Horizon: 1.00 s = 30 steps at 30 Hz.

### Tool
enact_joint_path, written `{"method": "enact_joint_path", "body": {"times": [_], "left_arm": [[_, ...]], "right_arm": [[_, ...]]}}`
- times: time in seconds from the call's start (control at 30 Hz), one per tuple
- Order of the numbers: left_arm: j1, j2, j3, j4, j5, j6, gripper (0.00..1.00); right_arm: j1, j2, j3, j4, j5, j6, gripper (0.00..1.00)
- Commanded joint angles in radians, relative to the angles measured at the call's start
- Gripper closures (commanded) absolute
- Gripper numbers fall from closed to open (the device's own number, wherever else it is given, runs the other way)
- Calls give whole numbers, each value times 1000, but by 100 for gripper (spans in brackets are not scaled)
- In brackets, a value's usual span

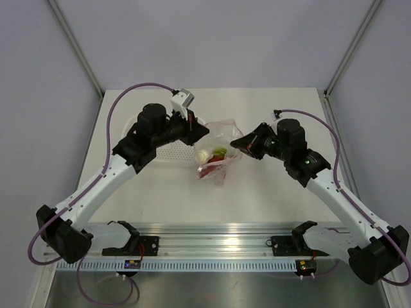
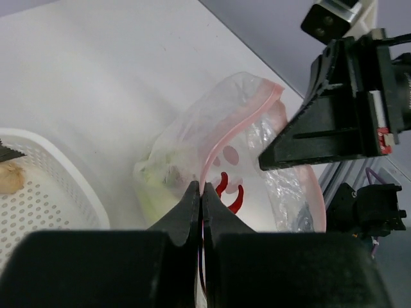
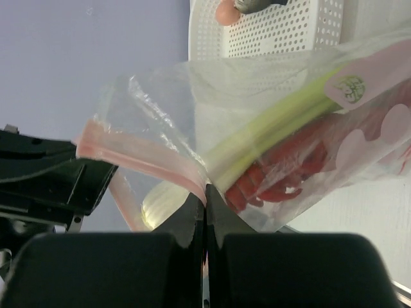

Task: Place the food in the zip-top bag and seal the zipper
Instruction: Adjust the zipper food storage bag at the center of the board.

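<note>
The zip-top bag [image 1: 221,138] hangs between both grippers above the table, its mouth gaping. Inside lie the food pieces: a red lobster [image 3: 282,170], a green leafy vegetable [image 3: 270,128] and a pale round piece [image 1: 203,156]. My left gripper [image 2: 201,187] is shut on the pink zipper [image 2: 241,119] at one end of the mouth. My right gripper [image 3: 205,197] is shut on the zipper strip [image 3: 141,153] at the other end. In the top view the left gripper [image 1: 200,132] and right gripper [image 1: 235,145] face each other across the bag.
A white perforated basket [image 1: 168,152] sits just left of the bag under the left arm, with a peach piece [image 3: 225,13] still in it. The metal rail [image 1: 212,247] with the arm bases runs along the near edge.
</note>
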Motion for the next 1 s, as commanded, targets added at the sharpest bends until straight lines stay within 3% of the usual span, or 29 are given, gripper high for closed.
{"method": "enact_joint_path", "body": {"times": [0.0, 0.13, 0.33, 0.5, 0.67, 0.73, 0.87, 0.97], "left_arm": [[33, 96, 102, 36, -24, 16, 100], [45, 148, 191, -25, 14, 35, 100], [51, 200, 311, -93, 95, 31, 100], [51, 220, 257, 0, 151, -29, 100], [53, 234, 232, 48, 189, -67, 100], [54, 237, 232, 50, 194, -69, 100], [58, 236, 228, 62, 204, -78, 100], [59, 237, 219, 70, 217, -86, 100]], "right_arm": [[-8, -41, 51, -16, 45, -37, 100], [-6, -84, 94, -75, 101, -74, 100], [-9, -102, 278, -319, 262, -221, 99], [-8, -52, 303, -457, 292, -307, 84], [-8, -79, 201, -384, 217, -275, 68], [-8, -94, 178, -381, 221, -271, 71], [-8, -104, 169, -381, 223, -260, 87], [-8, -102, 174, -376, 221, -260, 88]]}}
